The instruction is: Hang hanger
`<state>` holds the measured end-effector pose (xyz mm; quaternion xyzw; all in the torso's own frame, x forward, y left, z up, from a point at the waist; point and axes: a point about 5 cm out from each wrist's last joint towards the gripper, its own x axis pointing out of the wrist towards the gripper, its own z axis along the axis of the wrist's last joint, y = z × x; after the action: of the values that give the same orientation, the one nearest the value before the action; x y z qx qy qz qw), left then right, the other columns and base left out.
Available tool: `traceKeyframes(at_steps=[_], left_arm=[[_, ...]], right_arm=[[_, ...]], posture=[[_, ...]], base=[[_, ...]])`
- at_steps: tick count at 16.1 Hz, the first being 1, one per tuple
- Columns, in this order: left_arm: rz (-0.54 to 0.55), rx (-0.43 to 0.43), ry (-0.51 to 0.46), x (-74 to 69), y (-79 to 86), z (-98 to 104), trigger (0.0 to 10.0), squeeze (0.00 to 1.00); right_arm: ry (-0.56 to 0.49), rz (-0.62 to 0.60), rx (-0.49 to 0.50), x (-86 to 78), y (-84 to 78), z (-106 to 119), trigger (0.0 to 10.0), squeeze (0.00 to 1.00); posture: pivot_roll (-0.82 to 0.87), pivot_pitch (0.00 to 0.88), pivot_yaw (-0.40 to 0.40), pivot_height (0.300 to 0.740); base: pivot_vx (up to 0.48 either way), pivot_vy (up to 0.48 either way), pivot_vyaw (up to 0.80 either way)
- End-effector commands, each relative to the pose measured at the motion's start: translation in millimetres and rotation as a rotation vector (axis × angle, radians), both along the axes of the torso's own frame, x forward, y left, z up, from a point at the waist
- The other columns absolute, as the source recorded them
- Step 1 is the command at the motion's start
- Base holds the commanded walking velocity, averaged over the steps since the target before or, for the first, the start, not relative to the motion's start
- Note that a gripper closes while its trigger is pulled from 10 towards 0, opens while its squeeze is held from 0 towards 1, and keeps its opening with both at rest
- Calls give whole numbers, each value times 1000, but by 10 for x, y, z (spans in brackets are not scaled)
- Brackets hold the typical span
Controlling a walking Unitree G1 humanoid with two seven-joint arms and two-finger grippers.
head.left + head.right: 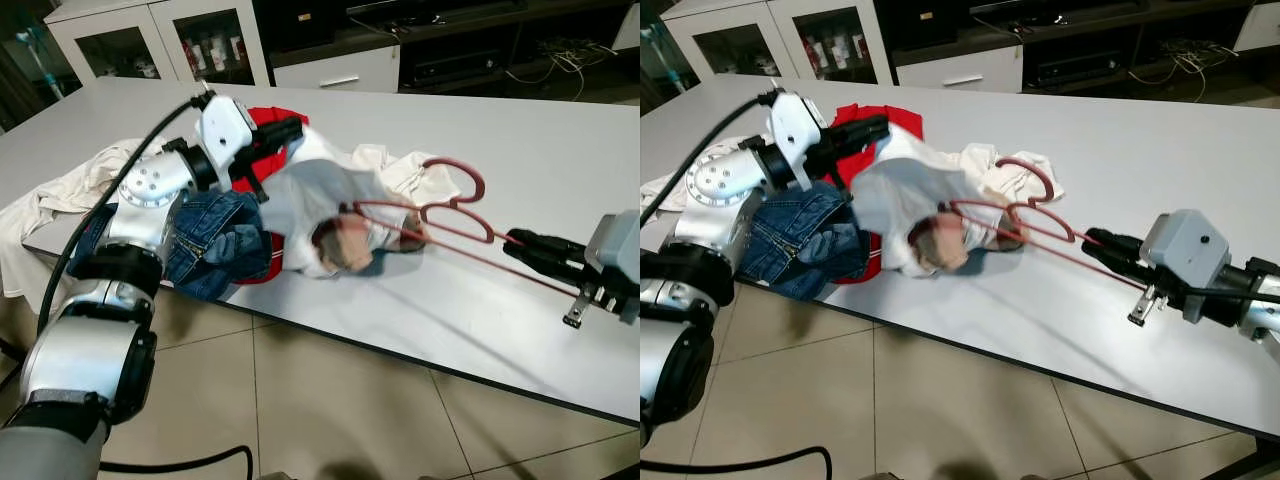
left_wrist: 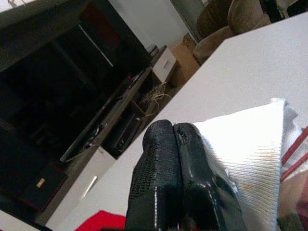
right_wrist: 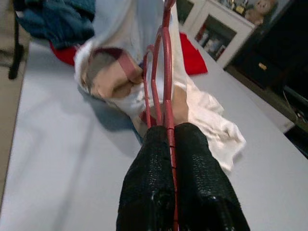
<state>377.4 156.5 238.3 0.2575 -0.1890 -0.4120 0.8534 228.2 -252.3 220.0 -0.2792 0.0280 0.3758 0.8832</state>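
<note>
A grey table (image 1: 520,170) holds one pile of clothes, with two robot grippers working over it. From the left: a cream cloth (image 1: 75,185) drapes off the table's left edge, then a pair of blue jeans (image 1: 215,240) lies on a red garment (image 1: 275,118). The left gripper (image 1: 285,135) reaches over the jeans, its two black fingers (image 2: 166,178) pressed together on an upper fold of one white garment (image 1: 310,195), lifting it from the pile. Just right of that, a second cream cloth (image 1: 405,170) lies bunched. One red wire hanger (image 1: 450,215) lies low over the table, its long axis running left to right; the hook curls at the pile end beside the white garment, and its thin wire runs right into the right gripper (image 1: 525,245). That gripper's fingers (image 3: 159,183) are closed together on the wire. Behind the table stand one white glass-door cabinet (image 1: 160,40) and a dark media unit (image 1: 450,45)
</note>
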Motion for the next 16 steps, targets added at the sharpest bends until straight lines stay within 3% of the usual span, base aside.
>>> traceKeyframes(at_steps=[1, 3, 7, 11, 13, 16], left_arm=[[8, -21, -22, 19, -3, 81, 10000, 165], [-17, -25, -29, 19, -99, 81, 10000, 161], [-1, -36, -41, 35, -94, 121, 10000, 157], [5, -61, -69, 49, -133, 199, 10000, 157], [-10, -79, -91, 52, -198, 266, 10000, 157], [-47, -102, -108, 49, -304, 341, 10000, 161]], right_arm=[[-30, 52, 34, 2, 141, 59, 10000, 0], [-61, 23, 61, 94, 226, 38, 10000, 0], [-123, -91, 62, 246, 142, 95, 10000, 0], [-39, 57, 65, 111, 356, -10, 10000, 0], [-27, 74, 74, 123, 470, -73, 10000, 0], [-47, -3, 108, 257, 502, -83, 10000, 0]], posture=[[-206, 0, 169, 740], [-203, 0, 167, 740], [-198, 0, 167, 740], [-197, 0, 167, 740], [-197, 0, 167, 740], [-198, 0, 168, 740]], base=[[0, 0, 0], [0, 0, 0], [0, 0, 0], [0, 0, 0], [0, 0, 0], [0, 0, 0]])
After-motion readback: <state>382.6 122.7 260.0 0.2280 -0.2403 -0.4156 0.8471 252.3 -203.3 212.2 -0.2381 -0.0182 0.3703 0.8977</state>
